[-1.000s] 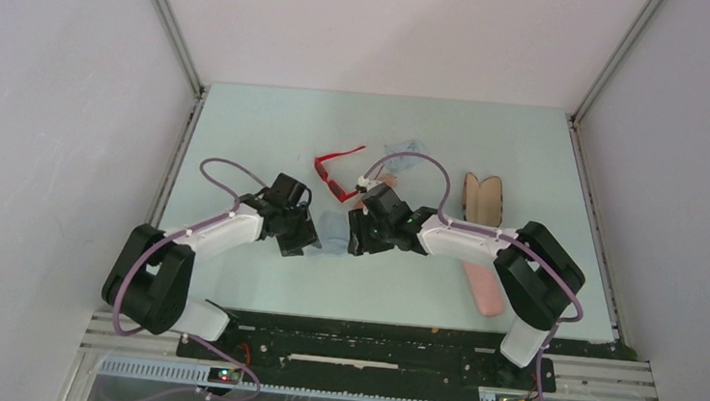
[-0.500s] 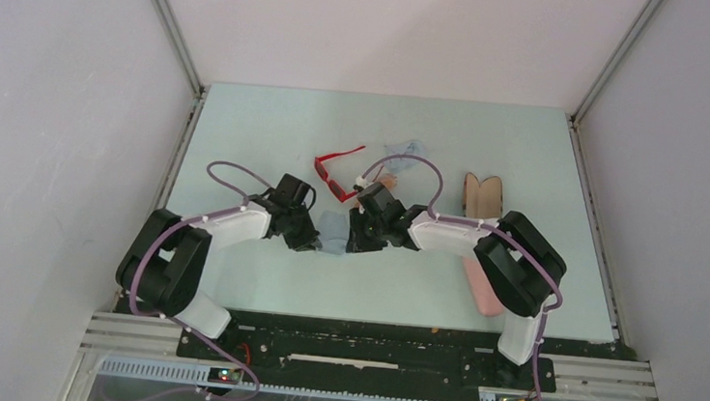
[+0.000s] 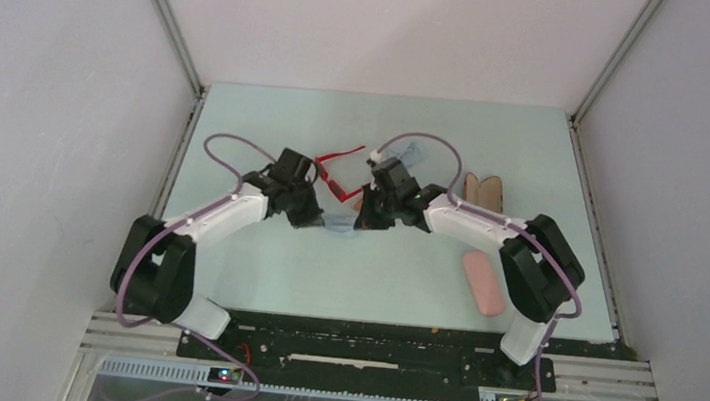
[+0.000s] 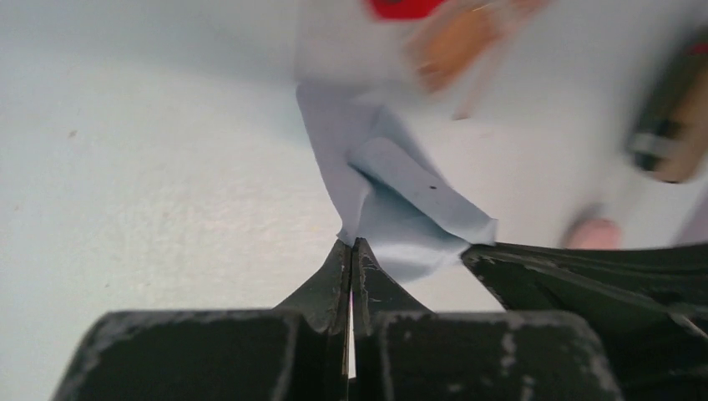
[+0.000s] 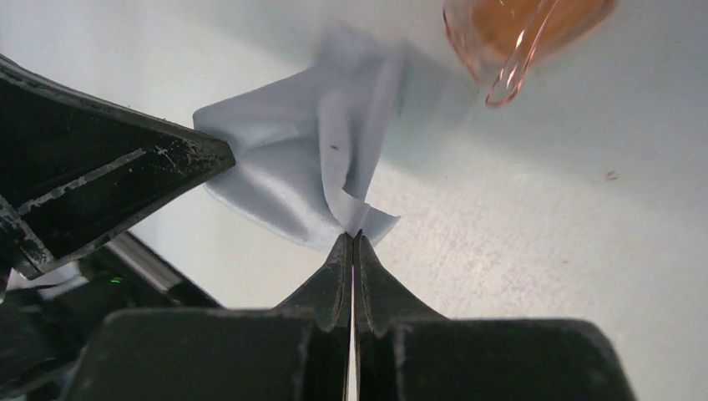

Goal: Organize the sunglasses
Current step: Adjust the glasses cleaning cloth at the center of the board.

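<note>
The left hand (image 3: 318,222) is clenched tight on one corner of a pale blue cloth (image 3: 337,225). The cloth is crumpled and folded over, held between the two hands just above the table (image 3: 261,124).

Just behind the cloth lie the red sunglasses (image 3: 332,171). They rest on the table with their arms open. The frame is bright red plastic.

The right hand (image 3: 361,224) is clenched too, and it pinches the other side of the same cloth.

Close by the right hand are the orange sunglasses (image 5: 526,29). They are thin, with see-through orange lenses. From above the right arm hides most of them, so I cannot tell how they lie.

Farther right, a second blue cloth (image 3: 411,153) sits at the back. Then comes an open case (image 3: 484,189) lying flat, with nothing that I can see inside. Nearer the front is a pink case (image 3: 483,282), which is closed.

I think the job is only at the start. Neither pair is in a case yet. The cloth has to be dealt with first. Then each pair has to be folded, put in a case and shut in.
</note>
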Available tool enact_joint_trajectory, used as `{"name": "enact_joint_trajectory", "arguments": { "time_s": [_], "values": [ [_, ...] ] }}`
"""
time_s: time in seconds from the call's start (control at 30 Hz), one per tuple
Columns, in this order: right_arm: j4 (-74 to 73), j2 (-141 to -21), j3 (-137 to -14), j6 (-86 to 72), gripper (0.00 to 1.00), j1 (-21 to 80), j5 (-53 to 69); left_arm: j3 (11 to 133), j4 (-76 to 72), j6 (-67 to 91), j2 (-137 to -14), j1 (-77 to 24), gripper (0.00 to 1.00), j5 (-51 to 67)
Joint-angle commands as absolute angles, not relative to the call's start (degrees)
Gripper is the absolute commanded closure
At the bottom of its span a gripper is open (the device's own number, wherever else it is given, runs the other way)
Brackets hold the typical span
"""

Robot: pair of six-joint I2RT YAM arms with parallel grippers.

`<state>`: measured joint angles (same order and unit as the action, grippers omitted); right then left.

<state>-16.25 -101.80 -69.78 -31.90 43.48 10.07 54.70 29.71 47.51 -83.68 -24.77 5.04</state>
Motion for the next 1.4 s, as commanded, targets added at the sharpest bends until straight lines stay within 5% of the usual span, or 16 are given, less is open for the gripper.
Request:
{"name": "enact_joint_trajectory", "arguments": {
  "time_s": [0.0,0.17,0.2,0.27,0.37,0.4,0.57,0.97,1.13,1.37],
  "values": [
    [-23.16,-94.6,-75.02,-31.5,1.0,43.33,10.22,59.87,33.53,45.55,-75.4,-24.88,1.0,5.1],
    [-22.58,-89.35,-65.23,-34.5,0.96,45.05,9.59,46.69,29.05,50.28,-69.08,-27.54,0.99,6.27],
    [-21.52,-88.44,-62.16,-35.33,0.81,45.35,9.46,43.42,27.46,51.26,-68.59,-28.52,0.89,6.75],
    [-20.8,-87.46,-57.68,-36.24,0.55,45.42,9.3,38.63,25.81,51.94,-68.38,-30.23,0.52,7.44],
    [-20.82,-85.1,-54.23,-36.41,0.45,44.52,9.45,34.78,26.2,51.99,-65.36,-30.41,0.23,6.52],
    [-20.91,-83.61,-53.67,-36.23,0.42,44.15,8.74,34.51,26.65,52.03,-63.46,-30.37,0.2,5.45],
    [-20.08,-79.68,-53.17,-34.3,0.37,40.98,7.93,37.18,28.41,52.08,-58.31,-30.24,0.23,0.21],
    [-16.9,-92.18,-60.24,-30.15,0.62,46.85,5.38,41.74,28.26,49.72,-70.46,-30.19,0.38,-1.03],
    [-16.78,-98.88,-65.89,-30.28,0.64,46.69,4.07,43.72,27.7,46.85,-76.1,-30.23,0.37,-2.86],
    [-17.5,-105.86,-71.1,-28.33,0.65,47.54,6.5,43.79,24.58,46.42,-82.26,-30.33,0.49,1.79]
  ]
}}
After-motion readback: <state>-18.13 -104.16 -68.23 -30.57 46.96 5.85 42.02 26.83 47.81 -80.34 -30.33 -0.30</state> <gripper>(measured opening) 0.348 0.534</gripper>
